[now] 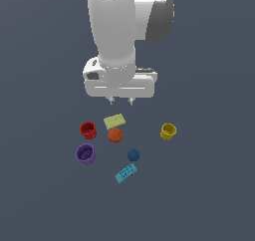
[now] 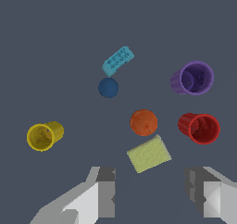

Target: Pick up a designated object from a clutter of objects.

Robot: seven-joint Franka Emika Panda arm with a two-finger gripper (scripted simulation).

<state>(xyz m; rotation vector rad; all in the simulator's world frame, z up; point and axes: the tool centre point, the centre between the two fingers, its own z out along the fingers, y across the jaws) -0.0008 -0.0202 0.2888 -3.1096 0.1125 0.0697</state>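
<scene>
The purple cup (image 1: 85, 154) stands upright on the dark floor at the exterior view's left, in front of the red cup (image 1: 88, 130). It also shows in the wrist view (image 2: 192, 78). My gripper (image 1: 121, 101) hangs open and empty above the clutter, over the pale yellow-green block (image 1: 114, 121), well apart from the purple cup. In the wrist view my gripper (image 2: 150, 193) shows two spread fingers (image 2: 105, 193) with nothing between them.
An orange ball (image 1: 115, 135), a dark blue ball (image 1: 133, 155) and a cyan block (image 1: 126, 173) lie mid-clutter. A yellow cup (image 1: 168, 131) stands at the exterior view's right. The wrist view shows the red cup (image 2: 200, 127) beside the purple one.
</scene>
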